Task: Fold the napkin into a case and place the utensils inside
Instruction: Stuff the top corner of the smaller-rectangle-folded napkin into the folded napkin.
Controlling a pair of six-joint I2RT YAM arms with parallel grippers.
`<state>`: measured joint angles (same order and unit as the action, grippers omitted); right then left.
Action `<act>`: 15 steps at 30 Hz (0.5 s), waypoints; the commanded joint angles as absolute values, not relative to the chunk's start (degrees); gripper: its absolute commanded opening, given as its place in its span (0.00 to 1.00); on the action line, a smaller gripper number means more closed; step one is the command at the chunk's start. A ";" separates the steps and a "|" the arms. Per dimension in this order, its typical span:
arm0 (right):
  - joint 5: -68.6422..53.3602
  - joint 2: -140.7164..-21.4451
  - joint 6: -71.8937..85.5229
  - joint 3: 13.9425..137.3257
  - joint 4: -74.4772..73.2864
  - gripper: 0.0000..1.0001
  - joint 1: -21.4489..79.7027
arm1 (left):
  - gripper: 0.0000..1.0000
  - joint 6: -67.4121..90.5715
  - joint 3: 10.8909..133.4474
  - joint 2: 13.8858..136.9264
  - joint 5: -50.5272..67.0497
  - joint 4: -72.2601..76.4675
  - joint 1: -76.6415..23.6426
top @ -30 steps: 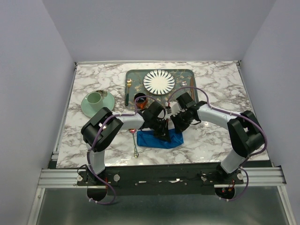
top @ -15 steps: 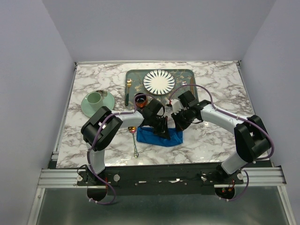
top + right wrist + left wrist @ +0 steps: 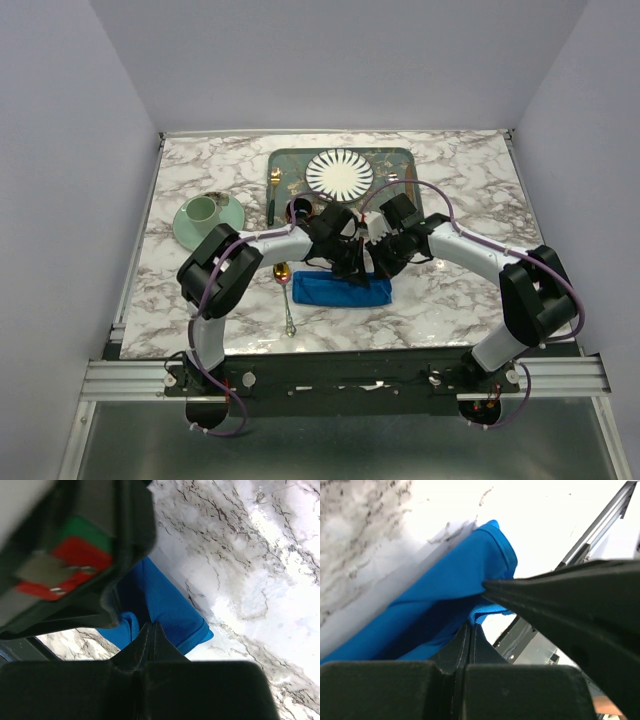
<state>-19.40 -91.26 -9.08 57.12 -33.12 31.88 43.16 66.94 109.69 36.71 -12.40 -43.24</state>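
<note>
I am reaching both arms forward and inward, elbows bowing outward and forearms converging until my 2 wrists are almost meeting ahead of my bases. My left gripper [image 3: 349,272] is pointing downward, its 2 fingers [image 3: 461,647] pressing flat together with no gap between them. My right gripper [image 3: 384,267] is angling down just beside it, its own fingers [image 3: 161,642] likewise pinching into a single seam. My left elbow is folding sharply close above its base, while my right elbow is swinging wide to the right. Each wrist camera is catching the other arm's dark body looming close alongside.
</note>
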 commanded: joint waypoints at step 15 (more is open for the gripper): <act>-19.33 -88.24 -8.61 57.66 -33.84 0.01 32.34 | 0.00 45.44 66.97 115.22 34.63 -17.49 -40.96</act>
<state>-19.11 -90.83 -8.91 57.12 -33.15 31.90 45.34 66.94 113.65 36.67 -14.68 -41.56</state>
